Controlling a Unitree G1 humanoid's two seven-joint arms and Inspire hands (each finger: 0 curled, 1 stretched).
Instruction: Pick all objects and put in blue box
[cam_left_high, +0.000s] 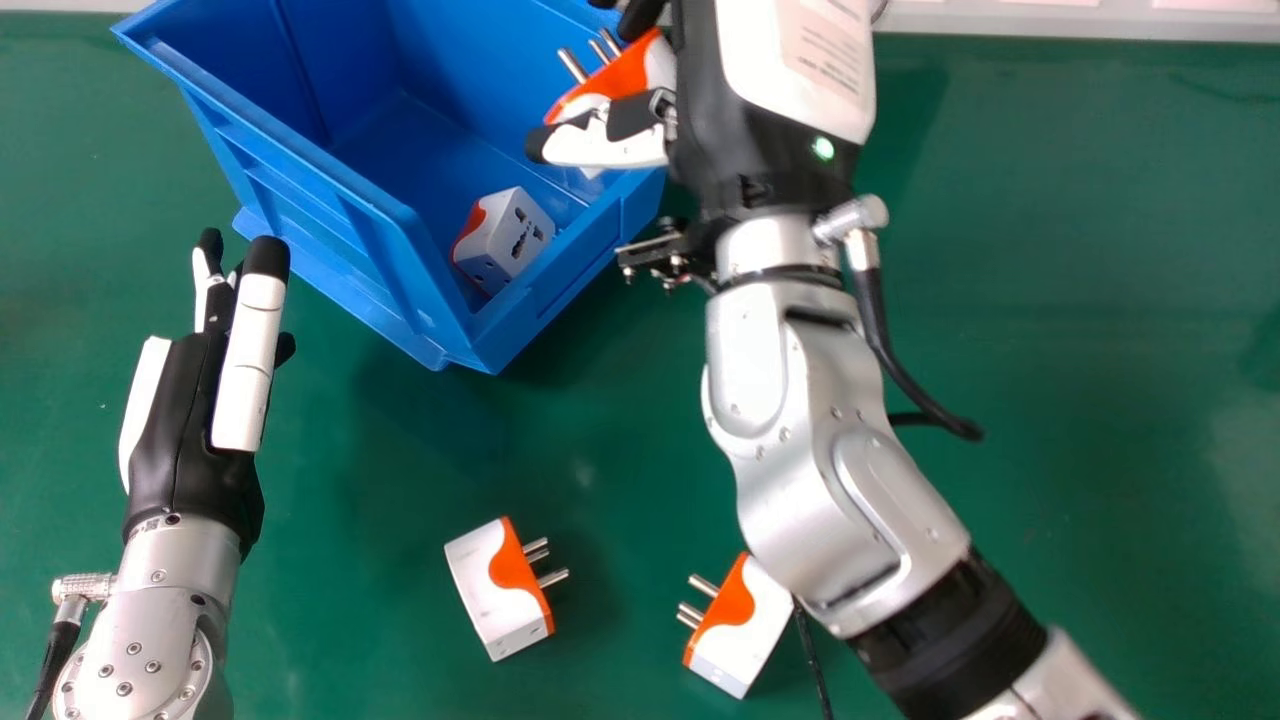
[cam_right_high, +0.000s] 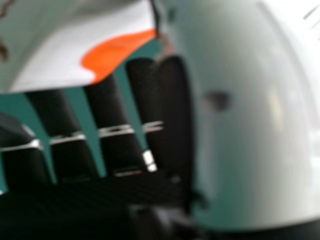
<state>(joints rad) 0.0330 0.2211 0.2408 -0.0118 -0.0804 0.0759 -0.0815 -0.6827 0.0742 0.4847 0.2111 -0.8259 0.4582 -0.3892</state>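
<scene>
Blue box (cam_left_high: 290, 190), one, open-topped, on the green bench (cam_left_high: 1080, 400); inside, near its closest corner, a white-and-orange adapter (cam_left_high: 510, 235). Right hand (cam_left_high: 610, 145), over the box's right side: thumb and fingers pinching a second adapter (cam_left_high: 628, 72), prongs out. Left hand (cam_left_high: 180, 430), beside the box, fingers straight. Loose on the bench: a third adapter (cam_left_high: 495, 590) and a fourth (cam_left_high: 735, 630), the latter partly behind the right forearm (cam_left_high: 840, 480), a dark cord (cam_left_high: 812, 665) just beside it. The box's raised walls stand between both and its interior.
</scene>
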